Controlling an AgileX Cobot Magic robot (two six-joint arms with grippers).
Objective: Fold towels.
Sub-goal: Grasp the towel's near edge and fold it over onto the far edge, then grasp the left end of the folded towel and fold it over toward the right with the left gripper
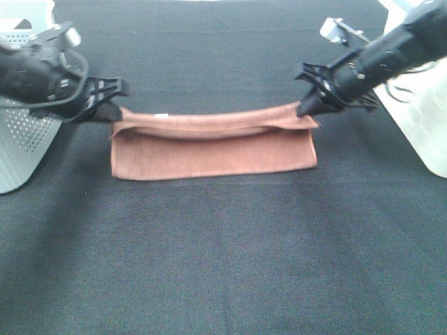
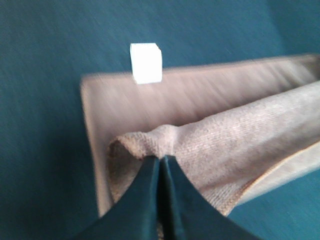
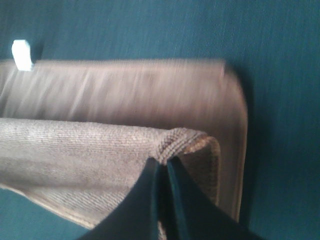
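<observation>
Across the middle of a table covered in dark woven fabric (image 1: 223,265) lies the towel (image 1: 209,157), a thin reddish-brown cloth folded into a long, low rectangle with rounded corners. Its surface has a fine ribbed microfibre grain, clear in both wrist views, and a narrow stitched hem runs along its edges. A small white tag (image 2: 146,62) sticks out from the far edge near the left end.

The top layer is lifted at both ends and sags in a shallow curve between them, while the bottom layer lies flat on the table. The left gripper (image 1: 115,113), black with tapered fingers, is pinched closed on the left corner of that raised layer; the cloth bunches into a small pucker at the fingertips. The right gripper (image 1: 306,109), of the same build, is clamped on the right corner, where the hem rolls over its tips.

A white perforated basket (image 1: 21,139) stands at the table's left edge, close beside the left arm. A white container (image 1: 426,132) stands at the right edge, just beside the right arm. A wide stretch of dark fabric lies in front of the towel, and another band behind it.
</observation>
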